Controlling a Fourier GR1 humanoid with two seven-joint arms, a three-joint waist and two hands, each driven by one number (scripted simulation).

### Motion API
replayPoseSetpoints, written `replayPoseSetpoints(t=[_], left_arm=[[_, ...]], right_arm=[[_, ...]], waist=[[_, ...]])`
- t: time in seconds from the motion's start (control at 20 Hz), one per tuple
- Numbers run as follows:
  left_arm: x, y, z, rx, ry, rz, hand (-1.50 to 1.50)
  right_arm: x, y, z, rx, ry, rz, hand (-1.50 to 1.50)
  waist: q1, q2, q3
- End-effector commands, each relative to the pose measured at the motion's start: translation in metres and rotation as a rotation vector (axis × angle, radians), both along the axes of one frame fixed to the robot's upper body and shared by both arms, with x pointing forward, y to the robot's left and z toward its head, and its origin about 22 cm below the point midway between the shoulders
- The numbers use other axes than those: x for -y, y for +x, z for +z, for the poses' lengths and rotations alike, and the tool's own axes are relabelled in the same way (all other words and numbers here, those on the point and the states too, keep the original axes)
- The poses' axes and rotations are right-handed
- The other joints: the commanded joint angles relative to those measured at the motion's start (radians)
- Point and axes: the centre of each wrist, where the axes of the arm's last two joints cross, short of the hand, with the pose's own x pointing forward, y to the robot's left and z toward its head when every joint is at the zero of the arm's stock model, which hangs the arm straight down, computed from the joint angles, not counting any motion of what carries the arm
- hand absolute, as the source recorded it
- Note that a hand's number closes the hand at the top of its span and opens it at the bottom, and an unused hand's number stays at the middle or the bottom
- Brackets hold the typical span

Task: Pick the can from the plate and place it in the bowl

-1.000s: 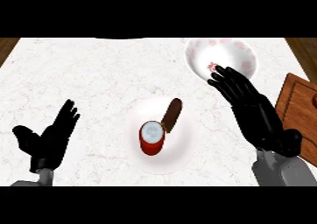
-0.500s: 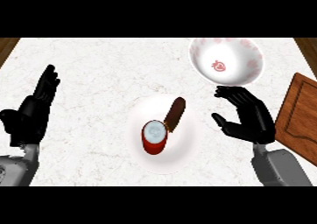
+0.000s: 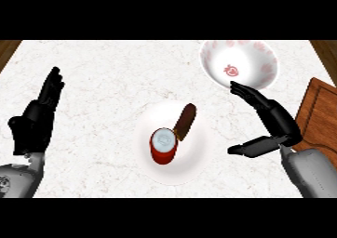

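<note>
- While standing upright, the can (image 3: 164, 148) is seen on the plate (image 3: 172, 171), beside a brown stick (image 3: 185, 120)
- right hand (image 3: 269, 124) is held unclenched right of plate, grasping nothing; fingertips near bowl (image 3: 240, 62)
- left hand (image 3: 35, 120) rests unclenched at left edge

White marble counter (image 3: 102, 69), brown stick-shaped item (image 3: 185, 120), wooden board (image 3: 324, 114) at right edge

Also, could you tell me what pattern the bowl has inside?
The bowl is white with pinkish-red markings, one at its centre; the head view shows it.
</note>
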Motion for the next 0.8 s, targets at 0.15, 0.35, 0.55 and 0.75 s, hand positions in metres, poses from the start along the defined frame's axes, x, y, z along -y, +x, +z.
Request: replayPoseSetpoints(t=[0.15,0.35,0.55,0.75], left_arm=[[-0.003,0.007,0.009,-0.001,0.011,0.005,0.0],[0.007,0.018,0.013,0.007,0.017,0.007,0.0],[-0.006,0.017,0.008,0.007,0.021,0.014,0.0],[0.006,0.019,0.005,0.017,0.018,0.0,0.0]], right_arm=[[-0.028,0.018,0.062,0.0,-0.409,0.089,-1.5],[-0.06,0.024,0.08,-0.025,-0.547,0.167,-1.5],[-0.098,0.026,0.093,-0.065,-0.597,0.25,-1.5],[-0.131,0.025,0.086,-0.079,-0.643,0.334,-1.5]], waist=[[-0.001,-0.003,-0.002],[-0.003,0.0,-0.001],[0.0,0.001,0.0],[0.003,0.003,0.0]])
